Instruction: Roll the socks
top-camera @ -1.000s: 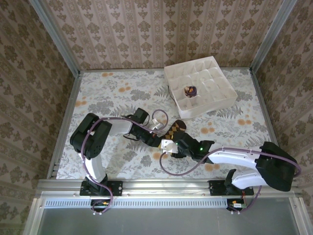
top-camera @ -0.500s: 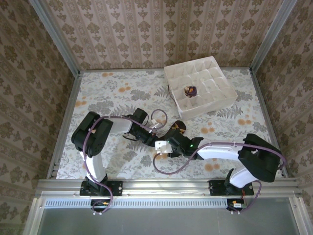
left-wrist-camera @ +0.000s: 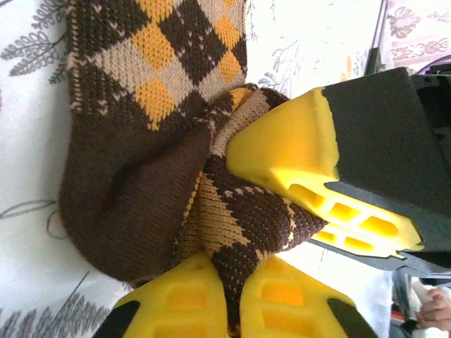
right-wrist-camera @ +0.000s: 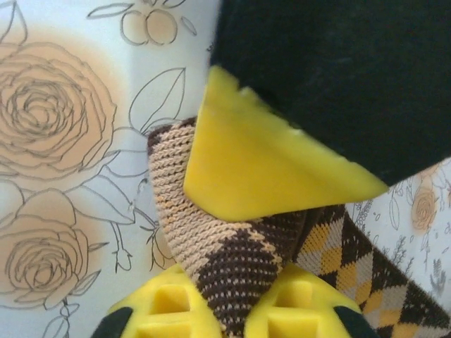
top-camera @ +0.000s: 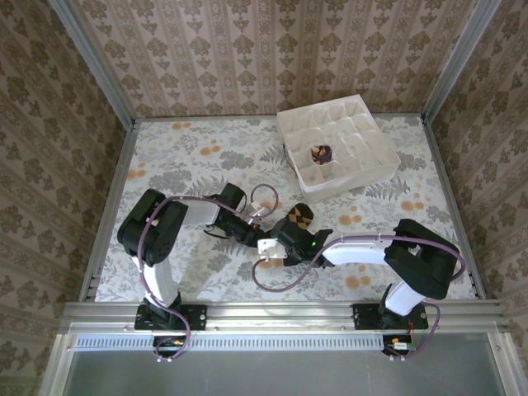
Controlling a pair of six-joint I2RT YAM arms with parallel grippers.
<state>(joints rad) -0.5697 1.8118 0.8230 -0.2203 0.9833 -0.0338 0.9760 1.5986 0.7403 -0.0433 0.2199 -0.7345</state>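
Observation:
The brown sock with orange-yellow diamond checks lies mid-table, its near end bunched up. Both grippers meet at that end. My left gripper is shut on a fold of the brown sock, and a yellow finger of the right gripper presses in just beyond. My right gripper is shut on the sock's tan and brown edge, with the left gripper's finger right above it. From the top, the left gripper and right gripper nearly touch. The purple sock sits balled in a box compartment.
A white divided box stands at the back right of the flower-patterned table. Metal rails and papered walls close in the table on all sides. A cable loops above the left arm near the sock.
The right arm has moved a little, and its gripper has closed beside the left gripper at the sock's near end. The right gripper now covers more of the sock. The left arm has barely moved.

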